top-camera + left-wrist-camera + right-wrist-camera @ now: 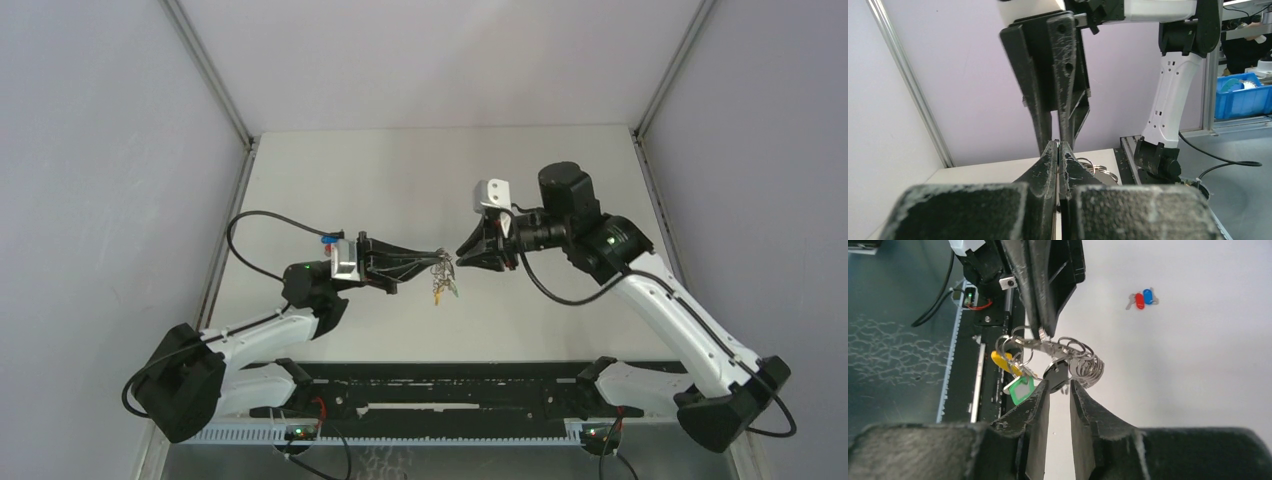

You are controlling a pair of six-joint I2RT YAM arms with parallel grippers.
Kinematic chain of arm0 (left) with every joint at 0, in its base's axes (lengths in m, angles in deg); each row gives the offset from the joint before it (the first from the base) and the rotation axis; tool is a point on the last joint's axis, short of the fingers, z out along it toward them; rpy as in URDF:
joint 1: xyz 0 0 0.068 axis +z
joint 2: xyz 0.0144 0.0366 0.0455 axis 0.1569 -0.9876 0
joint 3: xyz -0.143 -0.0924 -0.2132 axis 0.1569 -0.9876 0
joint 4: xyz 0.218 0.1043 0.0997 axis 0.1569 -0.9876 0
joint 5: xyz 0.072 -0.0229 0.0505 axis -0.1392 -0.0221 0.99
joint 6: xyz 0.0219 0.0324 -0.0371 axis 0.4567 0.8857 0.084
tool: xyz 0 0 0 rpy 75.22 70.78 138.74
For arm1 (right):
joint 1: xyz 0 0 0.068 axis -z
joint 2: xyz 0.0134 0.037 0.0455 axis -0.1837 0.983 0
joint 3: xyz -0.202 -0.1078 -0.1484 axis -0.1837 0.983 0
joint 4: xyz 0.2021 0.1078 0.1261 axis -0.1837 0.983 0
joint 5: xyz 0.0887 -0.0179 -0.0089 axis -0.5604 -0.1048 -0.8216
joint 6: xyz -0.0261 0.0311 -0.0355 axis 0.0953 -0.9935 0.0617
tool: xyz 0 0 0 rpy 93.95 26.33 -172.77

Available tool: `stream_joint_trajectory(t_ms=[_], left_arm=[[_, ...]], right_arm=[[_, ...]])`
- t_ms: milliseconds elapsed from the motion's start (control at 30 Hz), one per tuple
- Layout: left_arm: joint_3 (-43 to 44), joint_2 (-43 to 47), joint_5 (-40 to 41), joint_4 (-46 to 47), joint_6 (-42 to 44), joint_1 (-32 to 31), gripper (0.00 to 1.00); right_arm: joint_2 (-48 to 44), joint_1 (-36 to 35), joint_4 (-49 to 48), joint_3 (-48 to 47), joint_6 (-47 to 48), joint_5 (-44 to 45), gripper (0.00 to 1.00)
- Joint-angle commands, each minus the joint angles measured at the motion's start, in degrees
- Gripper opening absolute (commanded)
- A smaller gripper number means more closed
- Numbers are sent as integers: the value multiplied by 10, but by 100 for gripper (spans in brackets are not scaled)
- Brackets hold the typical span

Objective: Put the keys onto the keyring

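The left gripper (438, 259) reaches in from 9 o'clock in the top view. Its jaws are pressed together with no gap showing, and they pinch one metal ring of the keyring (440, 282). The keyring hangs from those tips near the middle of the surface (400, 170), with its chain and rings dangling toward 6 o'clock.

In the right wrist view the keyring shows as a bunch of silver rings just beyond the right gripper's tips. A yellow strip (1004, 362) and a green tag (1021, 391) hang at its 8 o'clock side.

The right gripper (463, 254) comes in from 3 o'clock and meets the left gripper almost tip to tip. Its jaws stand only a narrow gap apart, and the black head of the key (1055, 374) sits just beyond their tips, not yet pinched. The key touches the cluster of rings, but whether it is threaded onto any ring cannot be told.

The blue and red keys (1143, 297) lie flat on the surface, well apart from the keyring, at 1 o'clock in the right wrist view.
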Motion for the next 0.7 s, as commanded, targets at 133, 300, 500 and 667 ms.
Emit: stream_joint_trajectory(t_ms=[133,300,500,667], left_arm=[[-2,-2,22,36,2,-4,0],[0,-4,21,36,-1,-4,0],[0,-2,18,36,-2,-4,0],[0,-4,16,36,-4,-5,0]], right_arm=[[-58,-35,-67,25,67,47,25],[-52,-54,-90,25,74,70,29],[-43,-63,-105,25,75,82,27],[-38,-65,-111,25,73,62,21]])
